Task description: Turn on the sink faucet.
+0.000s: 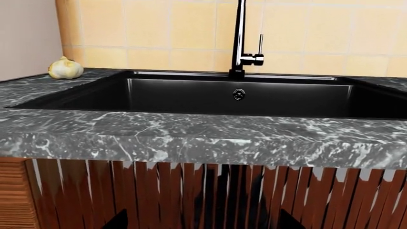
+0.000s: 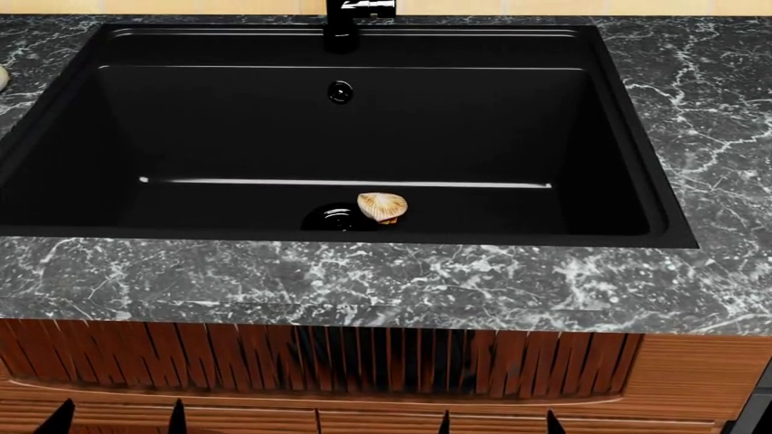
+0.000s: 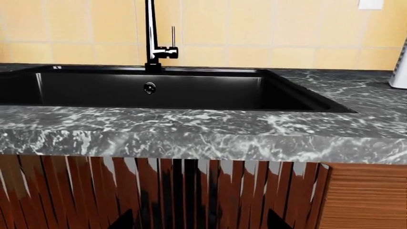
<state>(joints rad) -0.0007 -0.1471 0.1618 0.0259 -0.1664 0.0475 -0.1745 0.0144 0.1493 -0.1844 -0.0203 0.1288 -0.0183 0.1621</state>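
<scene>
The sink faucet (image 1: 239, 38) is a tall glossy black tube at the back rim of the sink (image 1: 190, 98), its thin lever handle (image 1: 260, 45) standing upright beside it. It also shows in the right wrist view (image 3: 151, 33), and only its base shows in the head view (image 2: 343, 27). The sink (image 2: 72, 136) is a matte-black basin with an overflow hole (image 2: 340, 90) and a drain (image 2: 328, 218). My left gripper (image 2: 117, 420) and right gripper (image 2: 498, 423) are both open and empty. They are low in front of the cabinet, below the counter edge and far from the faucet.
A tan shell-like object (image 2: 382, 206) lies in the basin by the drain. A garlic bulb (image 1: 65, 68) sits on the grey marble counter (image 2: 362, 289) at the back left. A white object (image 3: 399, 71) stands at the counter's right. A wooden slatted cabinet front (image 2: 362, 362) is below.
</scene>
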